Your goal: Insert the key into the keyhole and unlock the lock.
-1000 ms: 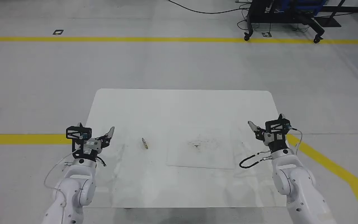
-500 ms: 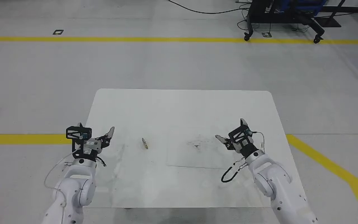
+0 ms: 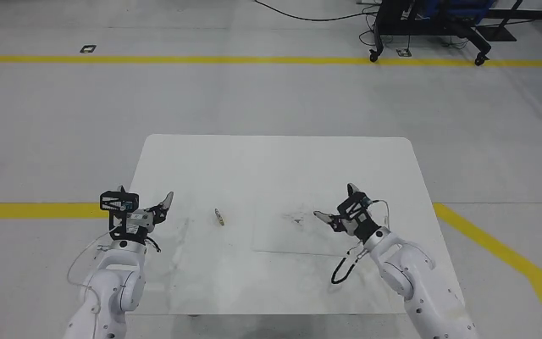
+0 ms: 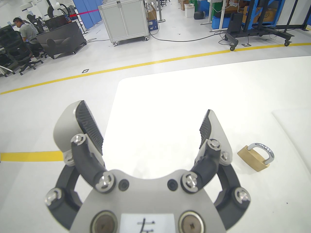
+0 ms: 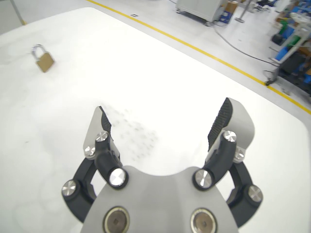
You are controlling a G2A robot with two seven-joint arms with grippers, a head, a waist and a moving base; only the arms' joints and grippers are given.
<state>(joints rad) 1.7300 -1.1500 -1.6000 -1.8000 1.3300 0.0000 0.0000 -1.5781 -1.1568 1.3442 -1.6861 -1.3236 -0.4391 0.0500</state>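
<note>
A brass padlock with a silver shackle stands upright on the white table, left of centre. My left gripper stands open near the table's left edge; in its wrist view the padlock lies just beyond one of the fingers, and the left gripper holds nothing. My right gripper hangs open and empty right of centre, close to a small dark mark that may be the key; I cannot tell. The right wrist view has the padlock far off and the right gripper over faint specks.
A thin clear sheet lies on the table's middle right. Yellow floor lines run beside the table. A black wheeled rack stands far behind. The table's far half is bare white.
My right arm has swung in from the table's right edge toward the centre, slowing over the last half second. The left arm and the padlock have stayed put.
</note>
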